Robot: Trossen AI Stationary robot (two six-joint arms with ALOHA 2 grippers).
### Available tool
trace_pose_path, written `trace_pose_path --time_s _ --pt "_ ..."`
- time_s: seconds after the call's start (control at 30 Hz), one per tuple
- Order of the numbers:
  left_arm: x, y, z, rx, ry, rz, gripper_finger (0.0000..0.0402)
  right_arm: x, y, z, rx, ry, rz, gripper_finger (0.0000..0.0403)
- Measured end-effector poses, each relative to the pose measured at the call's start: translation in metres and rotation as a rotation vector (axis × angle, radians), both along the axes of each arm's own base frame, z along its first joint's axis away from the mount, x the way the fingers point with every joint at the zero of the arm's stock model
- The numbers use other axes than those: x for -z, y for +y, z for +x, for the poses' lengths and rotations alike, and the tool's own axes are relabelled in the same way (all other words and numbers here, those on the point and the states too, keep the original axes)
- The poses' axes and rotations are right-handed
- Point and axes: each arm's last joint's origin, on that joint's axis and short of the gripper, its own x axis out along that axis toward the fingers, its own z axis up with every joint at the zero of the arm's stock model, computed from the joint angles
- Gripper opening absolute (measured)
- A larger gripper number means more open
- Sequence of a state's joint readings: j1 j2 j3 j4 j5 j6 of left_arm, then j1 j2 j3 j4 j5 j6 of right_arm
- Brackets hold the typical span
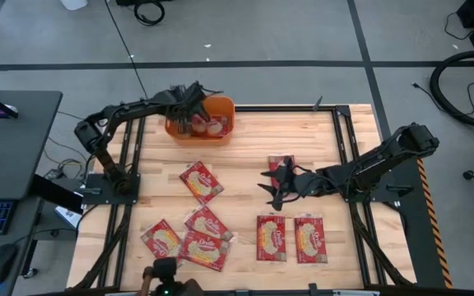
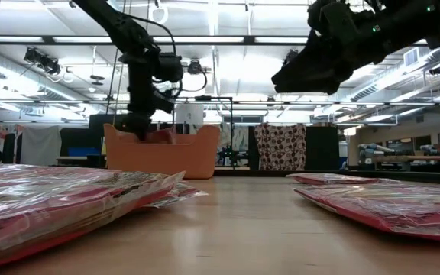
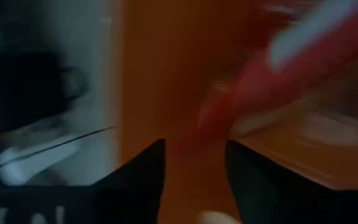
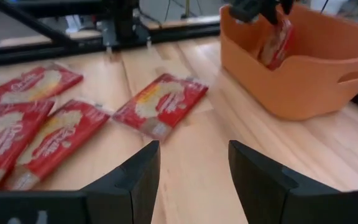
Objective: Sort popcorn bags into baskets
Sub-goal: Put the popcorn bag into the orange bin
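Note:
The orange basket [image 1: 220,131] stands at the table's far edge, left of centre. My left gripper [image 1: 192,105] hangs over it, open [image 3: 196,168]. Just below it a red popcorn bag [image 4: 275,40] stands tilted inside the basket, with its top near the fingers; whether they touch it I cannot tell. My right gripper [image 1: 274,187] is open [image 4: 194,165] and hovers above the table right of centre, next to a bag [image 1: 281,161]. Several more bags lie flat: one in the middle [image 1: 202,181], three near left [image 1: 189,238], two near right [image 1: 290,238].
The basket [image 2: 163,156] shows far off in the low view, with bags [image 2: 59,195] [image 2: 388,202] lying close on both sides. Bare wood lies between the basket and the middle bag. Black frame rails [image 1: 348,148] edge the table. A desk [image 1: 15,148] stands to the left.

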State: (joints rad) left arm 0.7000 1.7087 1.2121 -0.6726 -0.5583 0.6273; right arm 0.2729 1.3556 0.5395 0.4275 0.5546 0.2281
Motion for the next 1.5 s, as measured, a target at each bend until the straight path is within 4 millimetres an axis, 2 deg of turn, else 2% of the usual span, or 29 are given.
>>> trace_pose_path --time_s 0.1,0.23,0.3,0.43,0.57,0.7,0.8,0.9,1.13,1.33,1.5 --pt "-0.005 0.002 0.006 -0.015 -0.037 0.083 0.0189 0.003 -0.004 -0.002 0.004 -0.015 -0.027 0.0195" --pt "-0.009 -0.003 0.015 0.062 -0.154 0.029 0.0192 0.002 -0.011 0.0 0.011 -0.007 -0.086 0.0195" --pt "-0.012 -0.011 0.015 0.13 -0.186 -0.051 0.0189 0.0 -0.017 0.001 0.023 -0.015 -0.116 0.0195" --pt "-0.025 -0.042 0.017 0.251 -0.269 -0.248 0.018 -0.003 -0.028 0.004 0.025 -0.028 -0.163 0.0195" --pt "-0.037 -0.089 0.02 0.315 -0.359 -0.493 0.0173 -0.004 -0.038 0.006 -0.027 -0.014 -0.198 0.0192" --pt "-0.035 -0.134 0.028 0.376 -0.271 -0.593 0.0172 -0.006 -0.048 0.008 -0.095 -0.031 -0.216 0.019" --pt "-0.027 -0.166 0.033 0.451 -0.19 -0.562 0.0172 -0.008 -0.052 0.01 -0.135 -0.057 -0.208 0.019" --pt "-0.019 -0.198 0.035 0.493 -0.101 -0.446 0.0172 -0.008 -0.055 0.01 -0.152 -0.06 -0.201 0.0189" --pt "0.003 -0.26 0.02 0.56 0.028 -0.217 0.0172 -0.008 -0.052 0.01 -0.164 -0.059 -0.2 0.0188" --pt "0.026 -0.29 0.0 0.547 0.03 -0.117 0.0172 -0.009 -0.047 0.01 -0.187 -0.073 -0.199 0.0187" --pt "0.049 -0.298 -0.012 0.57 0.008 -0.073 0.0172 -0.011 -0.045 0.01 -0.195 -0.095 -0.195 0.0187"
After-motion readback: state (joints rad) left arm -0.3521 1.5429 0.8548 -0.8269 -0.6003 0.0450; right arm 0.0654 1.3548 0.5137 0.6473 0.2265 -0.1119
